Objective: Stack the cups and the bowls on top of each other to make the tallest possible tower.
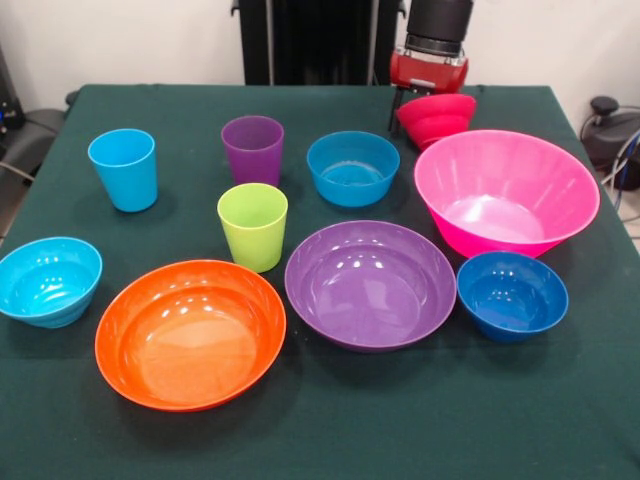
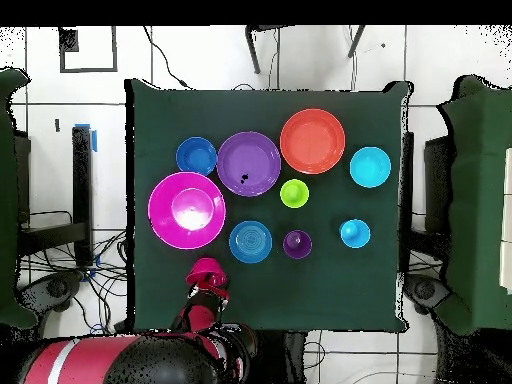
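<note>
The big pink bowl [image 1: 505, 190] sits at the table's [image 1: 330, 430] right side: rigid, glossy, likely light, so its thin rim is the place to pinch. Orange bowl [image 1: 190, 332] and purple bowl [image 1: 370, 283] lie shallow nearer the camera. The lime green cup [image 1: 252, 226] stands between them, smooth and probably slippery. The end effector [image 1: 432, 105] grasps the tilted red bowl [image 1: 437, 117] by its rim.

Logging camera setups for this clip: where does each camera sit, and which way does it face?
Front view: across the table from the robot, facing it; the arm comes down at the top, holding a red bowl.
Overhead view: above the table, looking straight down; arm and base at the bottom.
Shared: the pink bowl, beside the red bowl.
</note>
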`<state>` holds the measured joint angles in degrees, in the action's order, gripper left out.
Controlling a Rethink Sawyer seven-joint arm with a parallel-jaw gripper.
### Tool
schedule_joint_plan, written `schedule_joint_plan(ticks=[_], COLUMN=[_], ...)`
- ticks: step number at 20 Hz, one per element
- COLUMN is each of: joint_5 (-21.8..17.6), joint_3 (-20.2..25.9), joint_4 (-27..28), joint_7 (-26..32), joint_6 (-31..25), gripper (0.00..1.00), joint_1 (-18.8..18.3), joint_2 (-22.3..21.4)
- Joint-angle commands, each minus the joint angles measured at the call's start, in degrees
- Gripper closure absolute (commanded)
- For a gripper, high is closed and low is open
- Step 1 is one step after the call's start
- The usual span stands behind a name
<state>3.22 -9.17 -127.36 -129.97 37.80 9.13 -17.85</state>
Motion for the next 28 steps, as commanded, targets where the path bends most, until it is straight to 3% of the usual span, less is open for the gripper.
schedule_joint_plan(ticks=[1,17,25,26,28], joint_5=[2.93,2.76,4.59,4.80,5.49], joint_3=[6.39,6.14,4.94,4.82,4.42], joint_4=[7.56,7.97,7.78,7.73,7.79], joint_7=[-9.83,-9.45,-8.68,-8.49,-8.23], joint_6=[-1.19,-1.27,-1.90,-2.28,-2.40], gripper=[0.00,0.00,0.00,1.00,1.00], joint_1=[-0.07,-0.23,1.30,1.43,1.95], joint_2=[1.53,1.79,1.52,1.39,1.42])
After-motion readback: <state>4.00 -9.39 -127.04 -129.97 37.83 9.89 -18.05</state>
